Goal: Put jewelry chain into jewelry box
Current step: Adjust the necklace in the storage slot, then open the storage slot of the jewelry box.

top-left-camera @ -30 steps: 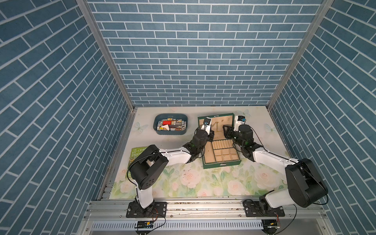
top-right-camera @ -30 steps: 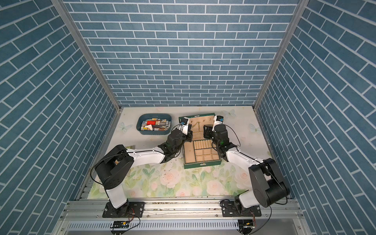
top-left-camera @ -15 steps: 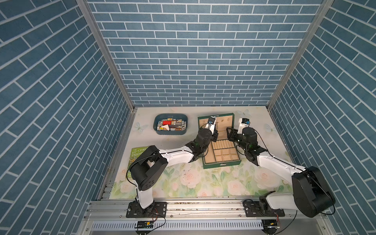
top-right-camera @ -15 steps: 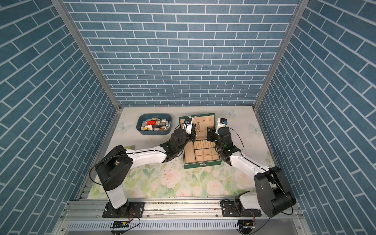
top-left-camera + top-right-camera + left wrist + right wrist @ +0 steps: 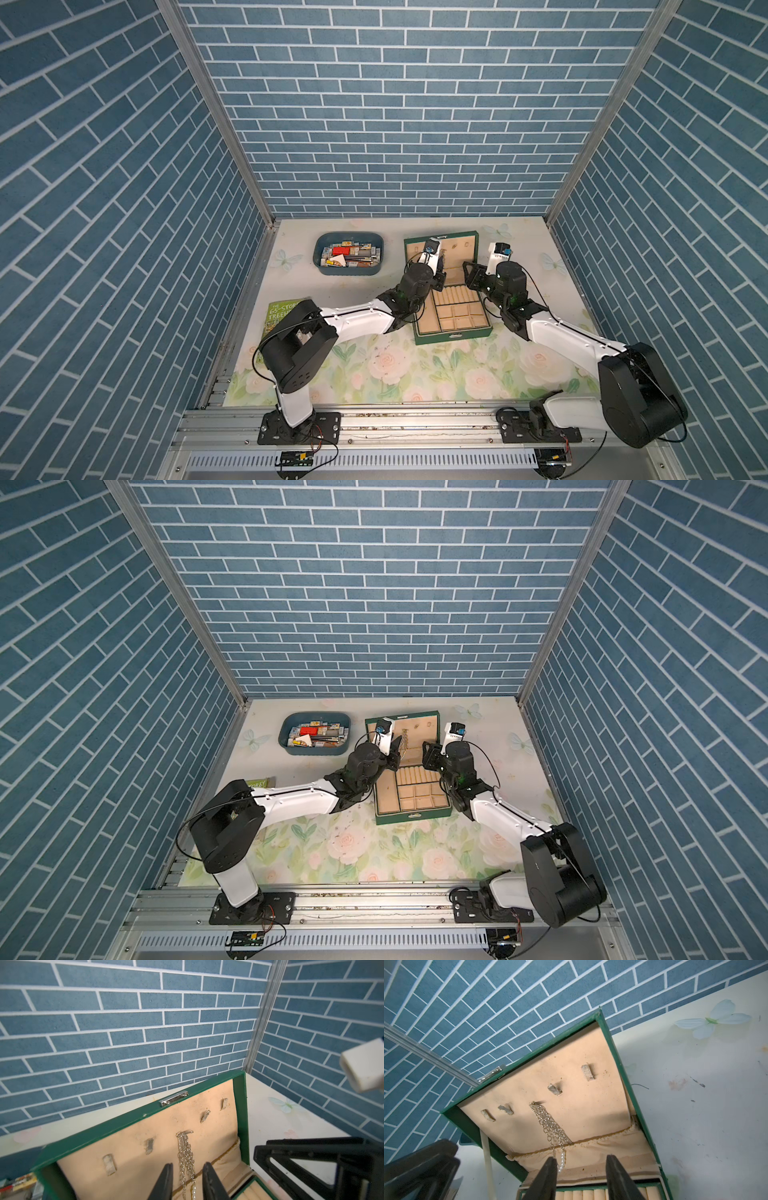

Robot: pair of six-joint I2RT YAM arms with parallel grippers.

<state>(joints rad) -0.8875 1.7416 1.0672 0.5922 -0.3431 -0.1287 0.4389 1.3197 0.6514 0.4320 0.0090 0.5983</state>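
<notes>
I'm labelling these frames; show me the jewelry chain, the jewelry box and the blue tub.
jewelry chain [image 5: 186, 1157]: left wrist view, hanging strands.
jewelry box [image 5: 453, 336]: a top view, green front wall.
blue tub [image 5: 348, 271]: a top view, front wall.

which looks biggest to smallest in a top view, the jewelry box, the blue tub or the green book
1. jewelry box, with its lid open
2. blue tub
3. green book, though the left arm hides part of it, so its full size is unsure
</notes>
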